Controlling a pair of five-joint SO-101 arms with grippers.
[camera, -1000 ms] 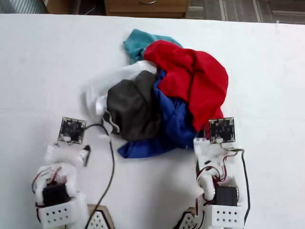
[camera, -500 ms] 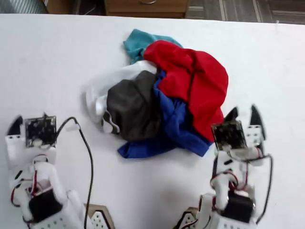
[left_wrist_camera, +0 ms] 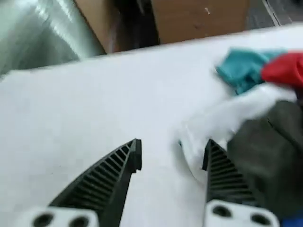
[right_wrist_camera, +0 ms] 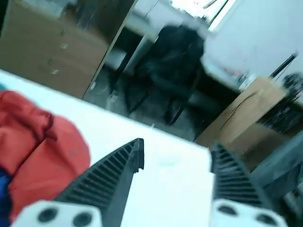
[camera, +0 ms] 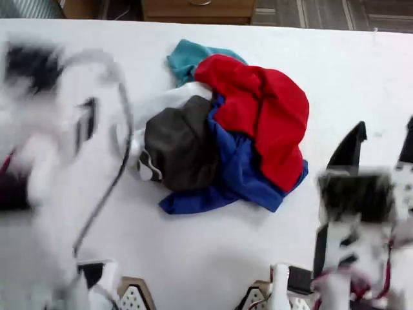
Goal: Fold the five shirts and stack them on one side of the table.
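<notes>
- Left gripper (left_wrist_camera: 173, 144): jaws apart, empty, over bare table (left_wrist_camera: 71, 118) just beside the white shirt (left_wrist_camera: 222, 118).
- Right gripper (right_wrist_camera: 177, 144): jaws apart, empty, raised beside the red shirt (right_wrist_camera: 42, 146).
- Change: within the last second both arms have swung up and outward from a tucked posture near the table's front edge.
- Pile (camera: 226, 129): unmoved at mid-table, with the teal shirt (camera: 187, 55), blue shirt (camera: 239, 174) and grey shirt (camera: 181, 145) still heaped in it.
- Assessment: approach only. No shirt has been gripped, folded or stacked.
</notes>
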